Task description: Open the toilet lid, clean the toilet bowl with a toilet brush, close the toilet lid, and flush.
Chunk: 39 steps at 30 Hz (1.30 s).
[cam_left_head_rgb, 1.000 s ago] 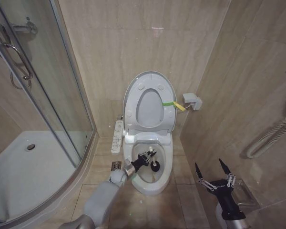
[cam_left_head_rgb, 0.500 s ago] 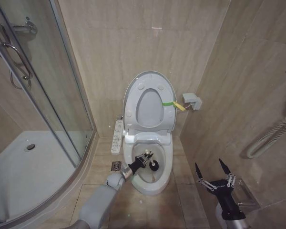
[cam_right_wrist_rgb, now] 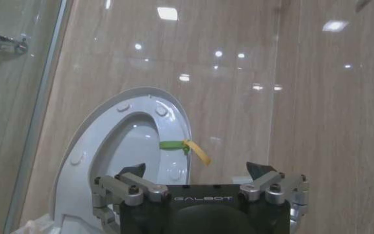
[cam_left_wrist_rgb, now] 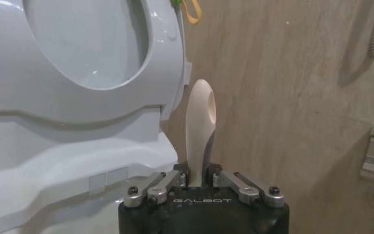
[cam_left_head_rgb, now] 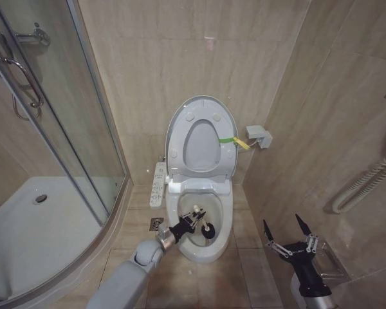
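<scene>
The toilet lid [cam_left_head_rgb: 201,111] stands raised against the back wall, with the seat ring up in front of it. Below it lies the white toilet bowl [cam_left_head_rgb: 228,222]. My left gripper [cam_left_head_rgb: 187,226] reaches in over the bowl's left rim and is shut on the toilet brush, whose dark head [cam_left_head_rgb: 208,230] sits low inside the bowl. In the left wrist view the pale handle [cam_left_wrist_rgb: 199,117] sticks up from between the shut fingers of the left gripper [cam_left_wrist_rgb: 198,178], with the lid [cam_left_wrist_rgb: 76,53] beside it. My right gripper [cam_left_head_rgb: 288,239] hangs open at the lower right, away from the toilet, and faces the lid [cam_right_wrist_rgb: 119,146].
A glass shower enclosure [cam_left_head_rgb: 58,116] and its white tray [cam_left_head_rgb: 32,225] fill the left side. A white control panel [cam_left_head_rgb: 158,183] hangs left of the toilet, above a floor drain [cam_left_head_rgb: 156,223]. A green and yellow strap [cam_left_head_rgb: 235,140], a wall box [cam_left_head_rgb: 258,135] and a hose [cam_left_head_rgb: 367,183] are at the right.
My left gripper has drawn back toward me over the bowl, taking the brush head toward the bowl's near side. The right arm has not moved.
</scene>
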Motion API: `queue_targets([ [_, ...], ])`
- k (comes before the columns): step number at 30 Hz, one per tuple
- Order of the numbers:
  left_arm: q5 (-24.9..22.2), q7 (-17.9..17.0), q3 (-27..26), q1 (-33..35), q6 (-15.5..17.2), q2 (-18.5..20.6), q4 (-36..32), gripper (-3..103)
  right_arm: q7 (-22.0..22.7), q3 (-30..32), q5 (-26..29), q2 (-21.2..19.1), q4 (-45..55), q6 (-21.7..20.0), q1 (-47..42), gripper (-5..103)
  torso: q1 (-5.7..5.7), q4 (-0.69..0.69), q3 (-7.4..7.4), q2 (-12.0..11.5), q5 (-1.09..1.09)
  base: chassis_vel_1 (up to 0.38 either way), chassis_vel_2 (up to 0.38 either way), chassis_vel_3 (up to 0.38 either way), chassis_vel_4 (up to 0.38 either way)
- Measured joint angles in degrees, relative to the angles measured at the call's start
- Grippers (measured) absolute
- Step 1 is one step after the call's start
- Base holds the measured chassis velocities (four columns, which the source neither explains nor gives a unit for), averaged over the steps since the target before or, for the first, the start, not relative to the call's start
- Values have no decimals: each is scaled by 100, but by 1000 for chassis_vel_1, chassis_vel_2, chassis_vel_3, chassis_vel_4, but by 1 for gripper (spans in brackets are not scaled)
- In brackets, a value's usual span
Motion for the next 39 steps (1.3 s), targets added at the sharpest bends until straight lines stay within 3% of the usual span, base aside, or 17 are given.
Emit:
queue_targets([
  [4, -19, -77, 23, 91, 285, 232, -396, 18, 0, 0, 0, 0, 0, 0, 0, 100, 0, 0, 0, 0, 1, 0, 0, 0, 0],
  [11, -66, -156, 133, -26, 461, 315, -342, 18, 0, 0, 0, 0, 0, 0, 0, 100, 0, 0, 0, 0, -2, 0, 0, 0, 0],
  [16, -222, -222, 414, -307, 724, 578, -405, 18, 0, 0, 0, 0, 1, 0, 0, 100, 0, 0, 0, 0, 0, 0, 0, 0, 0],
  [21, -273, -289, 604, -444, 828, 494, -163, 18, 0, 0, 0, 0, 1, 0, 0, 100, 0, 1, 0, 1, 1, 0, 0, 0, 0],
  [25, -146, -401, 805, -597, 826, 124, 456, 18, 0, 0, 0, 0, 0, 0, 0, 100, 0, 3, 0, 1, 2, 0, 0, 0, 0],
  [29, -100, -444, 845, -649, 790, 1, 645, 18, 0, 0, 0, 0, 0, 0, 0, 100, 0, 3, -1, 2, 2, 0, 0, 0, 0],
  [36, -112, -465, 799, -590, 795, 186, 308, 18, 0, 0, 0, 0, 0, 0, 0, 100, 0, -1, 0, 1, 0, 0, 0, 0, 0],
  [39, -248, -529, 741, -433, 872, 475, -268, 18, 0, 0, 0, 0, 0, 0, 0, 100, 0, -3, 1, 0, -2, 0, 0, 0, 0],
])
